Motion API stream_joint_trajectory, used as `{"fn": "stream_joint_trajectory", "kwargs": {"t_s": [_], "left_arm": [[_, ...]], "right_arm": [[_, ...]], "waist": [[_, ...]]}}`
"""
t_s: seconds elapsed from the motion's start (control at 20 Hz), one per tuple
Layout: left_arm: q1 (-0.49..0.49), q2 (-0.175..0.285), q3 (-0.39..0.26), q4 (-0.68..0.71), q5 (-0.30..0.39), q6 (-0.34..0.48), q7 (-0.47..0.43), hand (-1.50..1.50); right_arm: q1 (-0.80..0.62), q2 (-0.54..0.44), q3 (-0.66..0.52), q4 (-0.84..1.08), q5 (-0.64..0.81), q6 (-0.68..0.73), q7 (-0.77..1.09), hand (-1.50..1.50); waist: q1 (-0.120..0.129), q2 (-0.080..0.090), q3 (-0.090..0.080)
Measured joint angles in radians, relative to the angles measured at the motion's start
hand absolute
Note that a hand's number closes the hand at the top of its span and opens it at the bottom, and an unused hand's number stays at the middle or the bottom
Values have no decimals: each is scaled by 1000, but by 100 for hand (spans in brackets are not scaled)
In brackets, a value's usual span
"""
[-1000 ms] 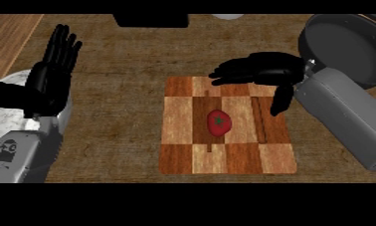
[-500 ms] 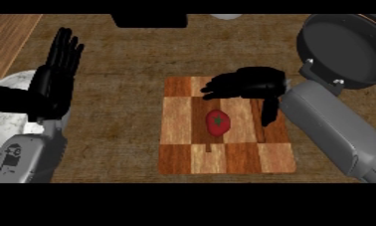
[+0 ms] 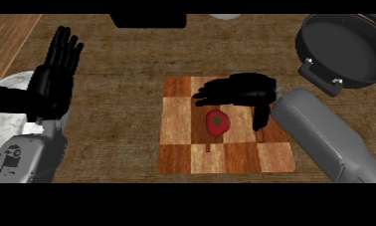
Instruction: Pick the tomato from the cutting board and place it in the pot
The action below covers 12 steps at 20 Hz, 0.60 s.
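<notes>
Head view of the pick stage. The tomato (image 3: pixel 217 122) lies on the cutting board (image 3: pixel 176 160), near the board's centre and well in from every board edge. The right hand (image 3: pixel 246 90) hovers over the far half of the board, just beyond the tomato; its fingers are spread toward the board's left side and its thumb hangs down at the tomato's right, so the hand is wide and holds nothing. The thumb does not touch the fruit. The left hand (image 3: pixel 51 78) rests well off the board's left edge, flat, with its fingers up. The pot (image 3: pixel 345 46) stands off the board's far right corner, its handle turned toward the board. Probable risks: the tomato is round and would likely roll across the board if the thumb nudged it before the fingers came down, and a closure centred too far back could pinch only its far side. The grey right forearm (image 3: pixel 323 140) overlaps the board's right edge, so a lift toward the pot should clear the handle and rim. Open counter (image 3: pixel 125 120) lies left of the board and on its near side.
</notes>
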Motion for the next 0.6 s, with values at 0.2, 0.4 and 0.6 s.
{"fn": "stream_joint_trajectory", "kwargs": {"t_s": [0.2, 0.4, 0.6], "left_arm": [[-8, -18, 9, 35, -17, -10, -19, 0], [-19, -18, 25, 32, -24, -19, -3, 0], [-23, -31, 30, 33, -36, -26, -1, 0]], "right_arm": [[23, 39, -22, 31, 71, -18, 9, -150], [24, 106, -45, 88, 131, -28, 11, -150], [44, 144, -61, 116, 187, -42, -12, -150]], "waist": [[0, 1, 0], [1, 1, 0], [1, 1, 0]]}}
